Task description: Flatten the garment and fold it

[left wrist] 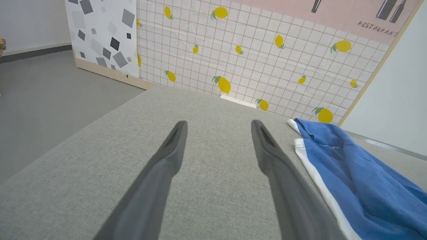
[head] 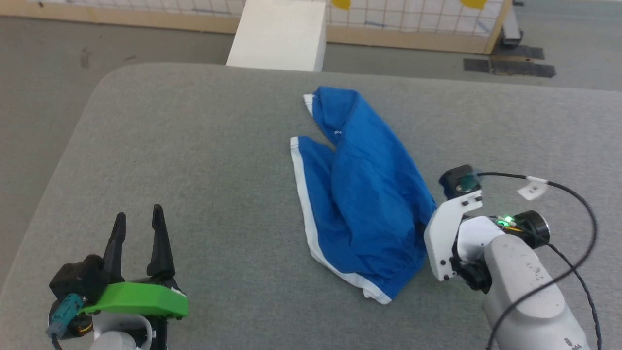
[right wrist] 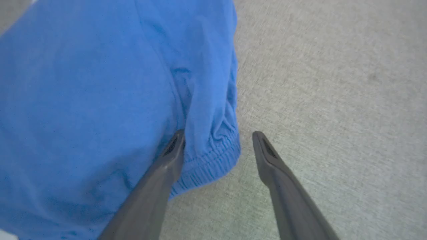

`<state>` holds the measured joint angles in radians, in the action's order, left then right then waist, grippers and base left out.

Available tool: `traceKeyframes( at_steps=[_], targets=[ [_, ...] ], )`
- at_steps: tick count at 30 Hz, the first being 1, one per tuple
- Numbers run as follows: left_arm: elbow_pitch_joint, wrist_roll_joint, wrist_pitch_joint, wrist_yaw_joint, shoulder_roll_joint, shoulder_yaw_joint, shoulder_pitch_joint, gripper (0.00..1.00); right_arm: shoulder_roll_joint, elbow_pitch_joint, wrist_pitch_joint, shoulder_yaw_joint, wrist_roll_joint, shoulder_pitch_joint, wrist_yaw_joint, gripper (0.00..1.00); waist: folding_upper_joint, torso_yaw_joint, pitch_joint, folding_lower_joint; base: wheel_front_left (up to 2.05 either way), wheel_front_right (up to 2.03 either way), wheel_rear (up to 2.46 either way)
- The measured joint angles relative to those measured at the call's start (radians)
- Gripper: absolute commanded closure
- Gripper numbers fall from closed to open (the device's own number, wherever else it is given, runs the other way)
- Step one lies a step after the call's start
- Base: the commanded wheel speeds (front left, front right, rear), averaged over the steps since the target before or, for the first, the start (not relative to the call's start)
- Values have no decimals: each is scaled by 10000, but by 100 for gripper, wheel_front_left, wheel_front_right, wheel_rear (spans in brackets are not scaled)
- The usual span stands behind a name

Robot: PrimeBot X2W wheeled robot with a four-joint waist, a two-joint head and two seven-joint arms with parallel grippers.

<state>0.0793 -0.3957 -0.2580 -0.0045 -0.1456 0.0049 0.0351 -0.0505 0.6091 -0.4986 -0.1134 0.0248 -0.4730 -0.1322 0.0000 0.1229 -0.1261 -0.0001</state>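
The garment [head: 364, 194], royal-blue shorts with white bands, lies crumpled on the grey table [head: 194, 146], legs toward the far side. My left gripper [head: 138, 212] rests open at the lower left, well apart from the shorts; in the left wrist view the left gripper [left wrist: 218, 122] holds nothing and the garment [left wrist: 360, 180] lies to its right. My right wrist [head: 452, 238] is at the shorts' near right edge, its fingers hidden from the head. In the right wrist view the right gripper [right wrist: 218, 132] is open, straddling the elastic waistband [right wrist: 213, 156] of the garment [right wrist: 83, 100], one finger over fabric, the other over table.
A white box [head: 279, 34] stands past the table's far edge, in front of a lemon-patterned wall panel [left wrist: 267, 50]. A black cable [head: 578, 204] loops from my right forearm. Grey floor [head: 39, 73] lies beyond the table's rounded left corner.
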Motion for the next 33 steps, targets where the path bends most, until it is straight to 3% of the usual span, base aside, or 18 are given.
traceKeyframes(
  at_steps=[3, 4, 5, 6, 11, 17, 23, 24, 25, 29, 33],
  targets=[
    [240, 90, 0, -322, 188, 213, 178, 0, 8, 345, -477, -146, -111, -81, 0, 2, 0, 250, -221, 0, 0, 0, 0],
    [299, 121, 0, -418, 247, 284, 254, 0, 6, 366, -527, -169, -81, -132, 2, 39, 0, 342, -283, 0, 0, 0, 0],
    [326, 167, -2, -483, 284, 345, 298, 0, -17, 385, -562, -161, -25, -202, 0, 98, 0, 409, -336, 0, 0, 0, 0],
    [364, 215, -2, -558, 324, 439, 334, 0, -31, 395, -568, -176, -23, -283, 2, 100, 0, 483, -409, 0, 0, 0, 0],
    [485, 518, 0, -840, 523, 623, 478, 0, -21, 497, -650, 464, -949, -1019, -6, 100, 0, 722, -767, 0, 0, 0, 0],
    [587, 554, -2, -1076, 625, 606, 900, 0, -1104, 412, -704, 1816, -2192, -2593, -4, 100, 0, 1089, -1126, 1, 0, 0, 0],
    [815, 610, 0, -1179, 729, 527, 1201, 0, -1522, 397, -633, 2736, -3310, -3705, -4, 100, 0, 1479, -1469, 1, 0, 0, 0],
    [855, 610, 0, -1181, 736, 523, 1217, 0, -1517, 514, -639, 2830, -3398, -3725, -4, 76, 0, 1535, -1507, 1, 0, 0, 0],
    [915, 610, -2, -1181, 738, 520, 1220, 0, -1480, 656, -644, 2934, -3434, -3720, -4, 0, 0, 1577, -1528, 1, 0, 0, 0],
    [1097, 617, 0, -1185, 757, 523, 1211, 0, -1047, 679, -19, 3601, -3429, -3695, -4, 0, 0, 1596, -1422, 2, 0, 0, 0],
    [1108, 713, 0, -1187, 761, 545, 1169, 0, -569, 54, 1465, 4619, -3388, -3516, -4, 0, 0, 1491, -1144, 2, 0, 0, 0]
  ],
)
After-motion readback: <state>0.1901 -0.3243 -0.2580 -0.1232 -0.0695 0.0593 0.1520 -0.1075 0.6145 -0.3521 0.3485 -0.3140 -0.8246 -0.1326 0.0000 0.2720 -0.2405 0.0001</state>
